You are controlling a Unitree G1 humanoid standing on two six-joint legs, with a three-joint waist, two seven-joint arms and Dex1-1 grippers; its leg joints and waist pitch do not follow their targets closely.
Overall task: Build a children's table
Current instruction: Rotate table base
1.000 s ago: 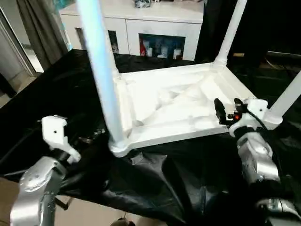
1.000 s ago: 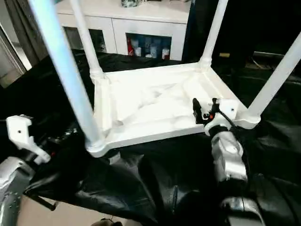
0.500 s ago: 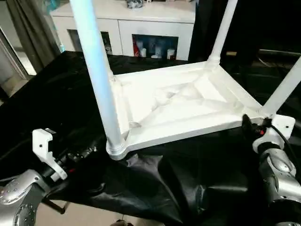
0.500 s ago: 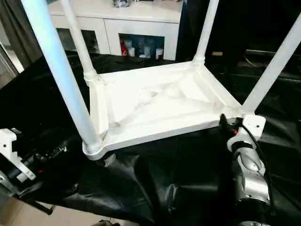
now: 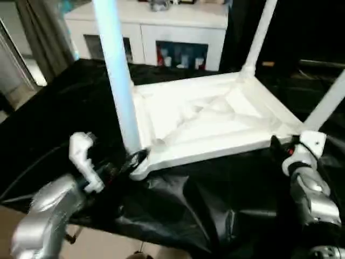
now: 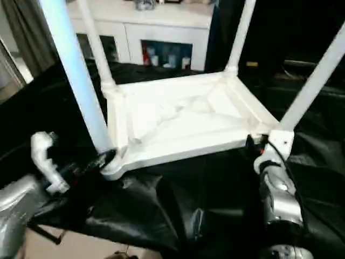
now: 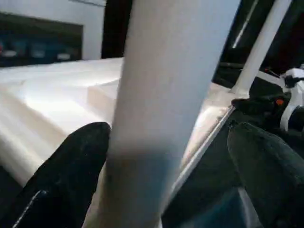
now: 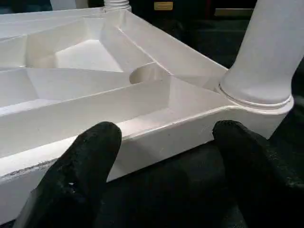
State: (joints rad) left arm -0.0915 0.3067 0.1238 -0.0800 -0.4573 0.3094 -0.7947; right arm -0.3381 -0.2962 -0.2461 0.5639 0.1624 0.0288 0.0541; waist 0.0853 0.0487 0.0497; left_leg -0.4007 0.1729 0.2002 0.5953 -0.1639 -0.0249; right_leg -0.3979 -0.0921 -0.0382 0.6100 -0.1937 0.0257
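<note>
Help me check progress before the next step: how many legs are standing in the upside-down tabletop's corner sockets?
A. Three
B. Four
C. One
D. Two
B: in the right eye view a leg rises from each corner of the tabletop: the near-left leg, the far-left leg, the far-right leg and the near-right leg.

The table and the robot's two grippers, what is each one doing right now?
tabletop: upside down on the black cloth, ribbed side up.
legs: all four standing up in the corner sockets.
left gripper: open, fingers on either side of the near left leg, not squeezing it.
right gripper: open, at the tabletop's edge by the near right leg, holding nothing.
cabinet: behind, things on its shelf.
</note>
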